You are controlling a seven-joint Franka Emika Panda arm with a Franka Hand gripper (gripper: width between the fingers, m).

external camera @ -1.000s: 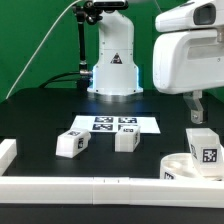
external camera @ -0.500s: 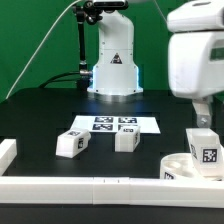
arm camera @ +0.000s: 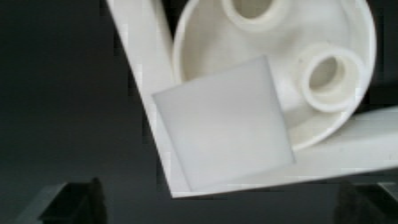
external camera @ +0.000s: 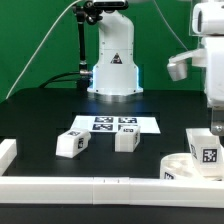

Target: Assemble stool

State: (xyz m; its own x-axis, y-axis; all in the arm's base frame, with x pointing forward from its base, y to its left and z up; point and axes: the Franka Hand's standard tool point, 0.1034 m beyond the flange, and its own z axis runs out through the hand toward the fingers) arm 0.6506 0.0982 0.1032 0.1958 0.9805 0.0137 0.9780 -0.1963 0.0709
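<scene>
The stool's round white seat (external camera: 180,169) lies at the exterior view's right, against the front rail. A tagged white leg (external camera: 203,147) stands upright on it. Two more tagged legs (external camera: 71,142) (external camera: 126,139) lie loose on the black table near the middle. My gripper (external camera: 216,124) hangs just above and behind the standing leg, partly cut off by the frame edge. In the wrist view the leg (arm camera: 222,130) covers part of the seat (arm camera: 267,55), whose round holes show. The gripper (arm camera: 228,206) is open, its dark fingers (arm camera: 75,204) wide apart with nothing between them.
The marker board (external camera: 115,124) lies flat behind the two loose legs. A long white rail (external camera: 80,188) runs along the front edge, and a short one (external camera: 7,151) sits at the left. The robot base (external camera: 113,65) stands at the back.
The hand has turned almost in place above the standing leg. The jaws stayed open and no part moved.
</scene>
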